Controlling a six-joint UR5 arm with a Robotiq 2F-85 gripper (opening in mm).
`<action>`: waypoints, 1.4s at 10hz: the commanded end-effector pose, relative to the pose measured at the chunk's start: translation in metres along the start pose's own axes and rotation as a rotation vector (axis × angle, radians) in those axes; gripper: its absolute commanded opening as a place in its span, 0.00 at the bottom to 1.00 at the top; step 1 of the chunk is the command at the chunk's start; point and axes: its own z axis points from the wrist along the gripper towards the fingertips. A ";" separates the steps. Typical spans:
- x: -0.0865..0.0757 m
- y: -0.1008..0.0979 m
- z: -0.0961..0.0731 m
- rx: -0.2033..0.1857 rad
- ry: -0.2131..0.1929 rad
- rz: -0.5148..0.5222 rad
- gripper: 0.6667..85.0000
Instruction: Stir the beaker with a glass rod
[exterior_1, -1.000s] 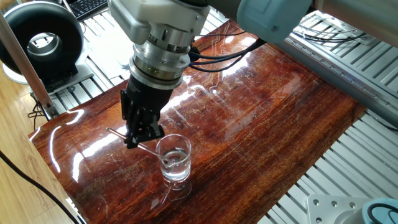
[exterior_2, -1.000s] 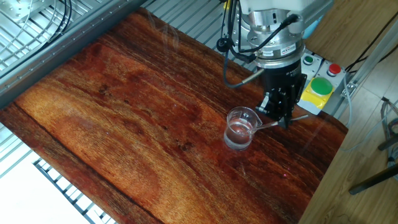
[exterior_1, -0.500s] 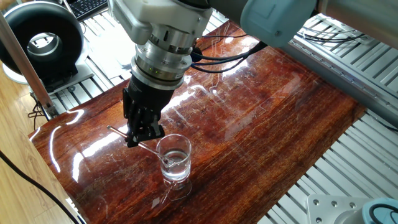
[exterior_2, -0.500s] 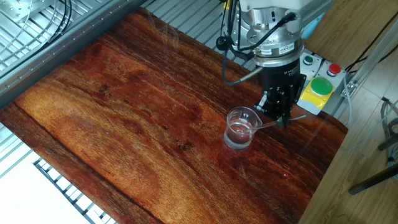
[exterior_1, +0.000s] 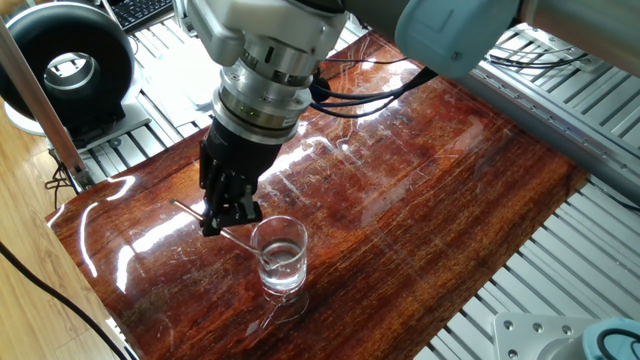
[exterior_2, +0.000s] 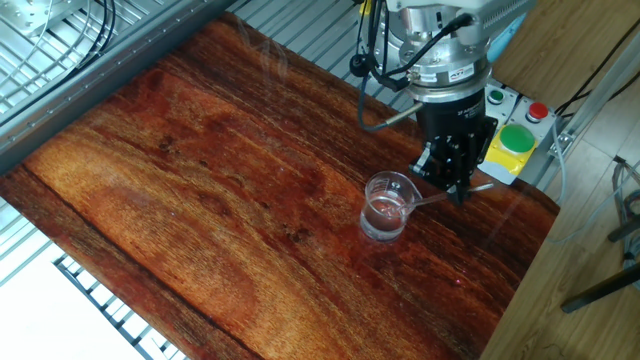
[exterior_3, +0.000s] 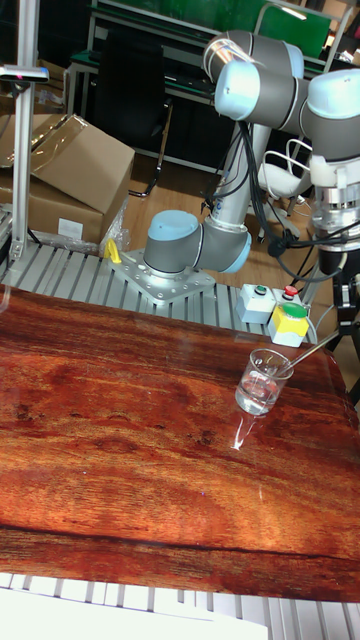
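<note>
The clear beaker (exterior_1: 280, 256) (exterior_2: 388, 207) (exterior_3: 262, 382) stands upright on the glossy wooden table, with clear liquid inside. The thin glass rod (exterior_1: 236, 238) (exterior_2: 438, 197) (exterior_3: 308, 354) slants down over the rim, its lower end in the liquid. My gripper (exterior_1: 227, 217) (exterior_2: 456, 186) is shut on the rod's upper part, just beside the beaker's rim. In the tall fixed view the gripper sits at the right edge, mostly cut off, and only the rod and beaker show well.
The wooden tabletop (exterior_2: 220, 200) sits on slatted aluminium rails. A box with a green button (exterior_2: 517, 139) and a red button (exterior_2: 538, 112) stands just behind the gripper. A black round fan (exterior_1: 70, 65) sits off the table's corner. Cables (exterior_1: 370, 90) trail from the wrist.
The wrist has shifted very slightly, carrying the rod a little within the beaker. The beaker stays where it was.
</note>
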 end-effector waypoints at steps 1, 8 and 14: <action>-0.003 0.002 -0.004 -0.004 -0.010 0.015 0.00; 0.022 -0.003 -0.005 0.019 0.087 0.002 0.00; 0.021 -0.009 -0.005 0.039 0.083 0.026 0.00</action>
